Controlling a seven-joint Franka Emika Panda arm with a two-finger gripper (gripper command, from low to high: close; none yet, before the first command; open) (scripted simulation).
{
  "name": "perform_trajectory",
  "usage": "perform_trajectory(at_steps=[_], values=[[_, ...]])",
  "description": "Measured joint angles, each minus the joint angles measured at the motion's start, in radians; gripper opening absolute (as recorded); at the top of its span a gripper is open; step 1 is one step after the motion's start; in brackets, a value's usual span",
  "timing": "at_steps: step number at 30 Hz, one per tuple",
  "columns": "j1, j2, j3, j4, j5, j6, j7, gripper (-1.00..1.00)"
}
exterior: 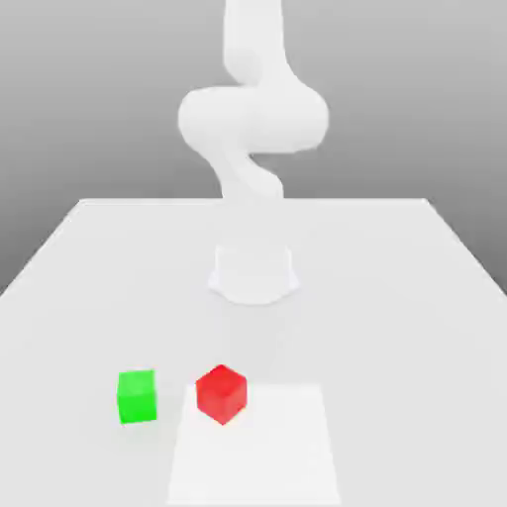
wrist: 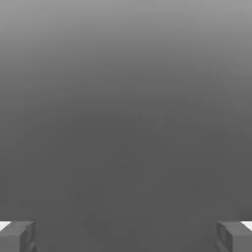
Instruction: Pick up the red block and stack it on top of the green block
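Nearest in the exterior view, we saw the red block (exterior: 221, 393) resting on the white table (exterior: 416, 297), turned corner-on, with the green block (exterior: 137, 396) just beside it toward the exterior view's left, not touching. Behind them rose the white arm (exterior: 253, 129). In the hand view, the gripper (wrist: 126, 236) stood spread wide with nothing between its fingers (wrist: 17, 236).

No readable text, label, brand, number or sign on any surface.
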Motion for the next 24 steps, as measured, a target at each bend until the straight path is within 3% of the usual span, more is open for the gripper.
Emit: perform_trajectory(at_steps=[17, 24], values=[[-0.173, 0.618, 0.072, -0.489, 0.011, 0.436, 0.460, 0.00], [-0.144, 0.899, 0.019, -0.489, -0.044, 0.667, 0.534, 0.00]])
